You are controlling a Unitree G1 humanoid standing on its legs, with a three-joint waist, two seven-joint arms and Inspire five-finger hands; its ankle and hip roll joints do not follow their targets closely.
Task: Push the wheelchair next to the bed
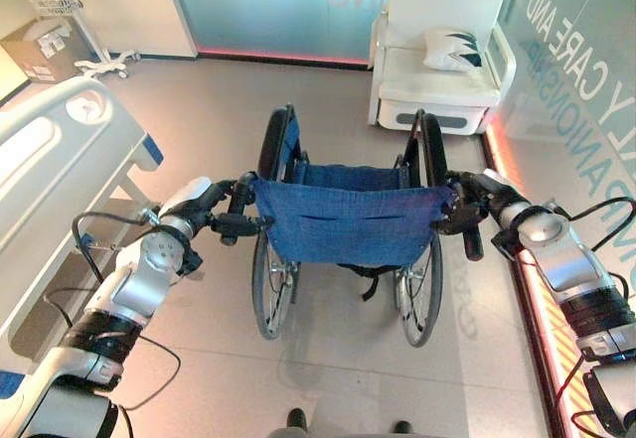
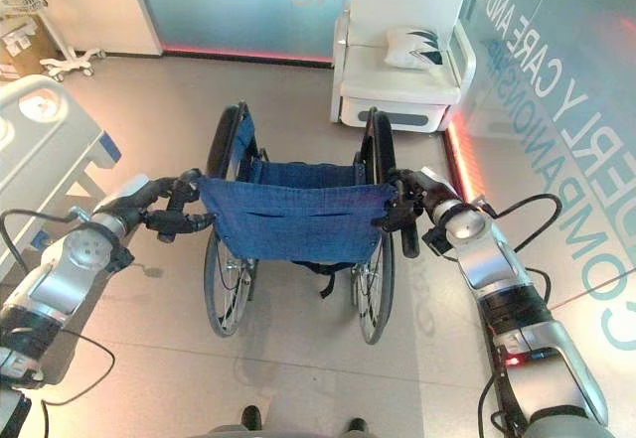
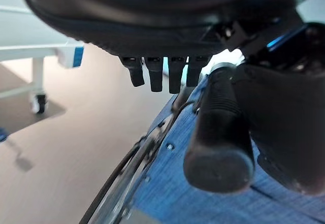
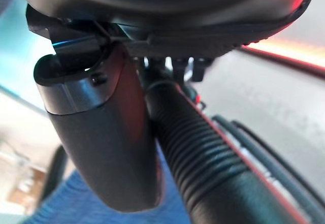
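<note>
The wheelchair (image 1: pixel 343 224) is standing on the floor (image 1: pixel 328 378) directly ahead, its blue backrest facing the robot, with the bed (image 1: pixel 60 180) just beside it on the left and a white armchair (image 1: pixel 437 71) well beyond it by the far wall. The left hand (image 1: pixel 214 215) is still open at the left push handle (image 3: pixel 218 132), thumb alongside the grip; the right hand (image 2: pixel 412 205) is still open at the ribbed right push handle (image 4: pixel 213 168) likewise. To do this well, both grips should be pushing evenly, easing the right side on slightly more so the chair is veering left and running parallel to the bed's edge without its wheel clipping the frame.
</note>
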